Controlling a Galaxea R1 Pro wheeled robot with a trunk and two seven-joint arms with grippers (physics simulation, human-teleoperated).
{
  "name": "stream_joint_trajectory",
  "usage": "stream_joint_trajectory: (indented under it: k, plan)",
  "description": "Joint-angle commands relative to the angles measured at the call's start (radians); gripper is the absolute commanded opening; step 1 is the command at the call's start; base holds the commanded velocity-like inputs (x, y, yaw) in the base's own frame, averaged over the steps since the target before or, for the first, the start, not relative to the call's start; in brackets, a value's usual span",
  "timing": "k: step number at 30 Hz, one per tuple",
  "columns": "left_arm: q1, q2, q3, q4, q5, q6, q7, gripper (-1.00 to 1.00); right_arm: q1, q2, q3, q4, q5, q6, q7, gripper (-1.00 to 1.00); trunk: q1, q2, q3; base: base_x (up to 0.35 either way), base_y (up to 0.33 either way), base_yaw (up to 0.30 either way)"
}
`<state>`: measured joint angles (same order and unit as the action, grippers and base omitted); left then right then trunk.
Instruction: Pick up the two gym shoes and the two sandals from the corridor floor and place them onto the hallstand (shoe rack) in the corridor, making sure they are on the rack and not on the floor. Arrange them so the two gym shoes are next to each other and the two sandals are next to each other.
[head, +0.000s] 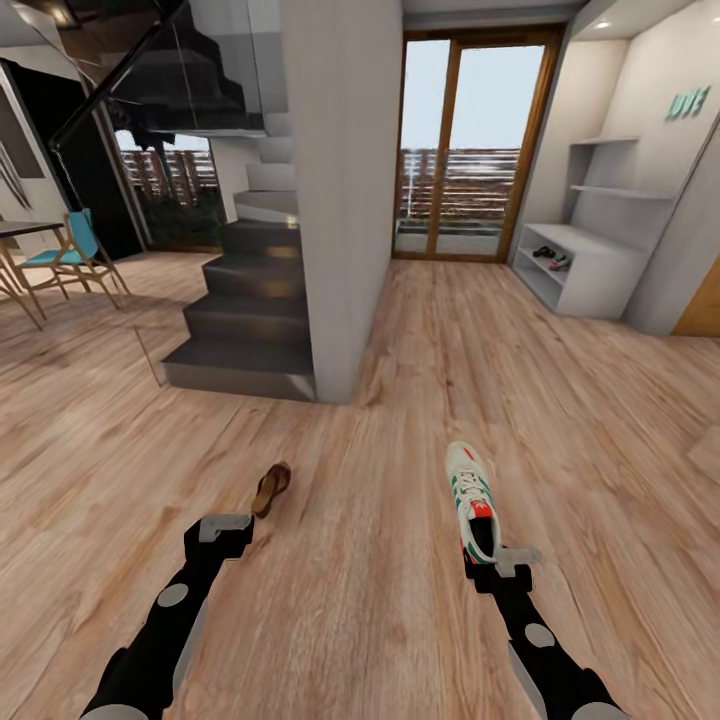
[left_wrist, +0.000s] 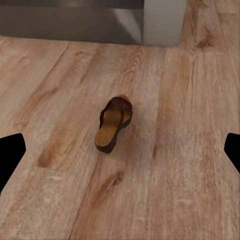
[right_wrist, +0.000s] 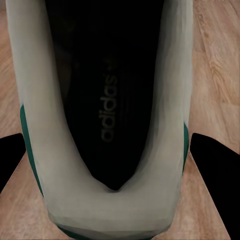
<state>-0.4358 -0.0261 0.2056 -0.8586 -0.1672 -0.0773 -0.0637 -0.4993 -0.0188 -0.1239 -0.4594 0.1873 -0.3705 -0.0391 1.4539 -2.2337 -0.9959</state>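
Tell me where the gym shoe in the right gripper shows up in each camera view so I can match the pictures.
Head view: gym shoe is lower right of centre off the floor, heel held in the right gripper.
Left wrist view: not in it; a sandal lies there instead.
Right wrist view: gym shoe seen close from above, heel opening between the dark fingers.
Shared landmark: the wood-plank corridor floor.

Open floor (head: 360, 600) all round sandal (head: 271, 488); pillar (head: 340, 200) and stairs (head: 250, 320) block beyond it; hallstand (head: 590, 270) far right.
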Motion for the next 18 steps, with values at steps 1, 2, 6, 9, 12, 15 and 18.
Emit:
stream_joint_trajectory:
  k: [1, 2, 6, 9, 12, 15, 18]
  plan:
    - [-0.001, -0.002, 0.006, 0.000, -0.011, -0.004, -0.007, 1.00, -0.001, 0.000, -0.003, 0.001, 0.011, -0.003, -0.004, -1.00, 0.000, 0.000, -0.001, 0.326, 0.127, 0.000]
    - [-0.001, -0.002, 0.006, 0.000, -0.011, -0.004, -0.007, 1.00, -0.001, 0.000, -0.003, 0.001, 0.011, -0.003, -0.004, -1.00, 0.000, 0.000, -0.001, 0.321, 0.139, 0.000]
    - [-0.001, -0.002, 0.007, 0.000, -0.011, -0.004, -0.010, 1.00, -0.001, 0.000, -0.003, 0.001, 0.011, -0.004, -0.004, -1.00, 0.000, 0.000, -0.001, 0.302, 0.191, 0.000]
    - [-0.001, -0.002, 0.006, 0.000, -0.011, -0.004, -0.010, 1.00, -0.001, 0.000, -0.003, 0.001, 0.011, -0.004, -0.004, -1.00, 0.000, 0.000, -0.001, 0.294, 0.217, 0.000]
    - [-0.001, -0.002, 0.006, 0.000, -0.011, -0.004, -0.010, 1.00, -0.001, 0.000, -0.003, 0.001, 0.011, -0.004, -0.004, -1.00, 0.000, 0.000, -0.001, 0.295, 0.203, 0.000]
    - [-0.001, -0.002, 0.006, 0.000, -0.011, -0.004, -0.010, 1.00, -0.001, 0.000, -0.003, 0.001, 0.011, -0.004, -0.004, -1.00, 0.000, 0.000, -0.001, 0.309, 0.157, -0.002]
    - [-0.001, -0.002, 0.006, 0.000, -0.011, -0.005, -0.010, 1.00, -0.001, -0.001, -0.003, 0.001, 0.011, -0.004, -0.003, -1.00, 0.000, 0.000, -0.001, 0.329, 0.048, -0.129]
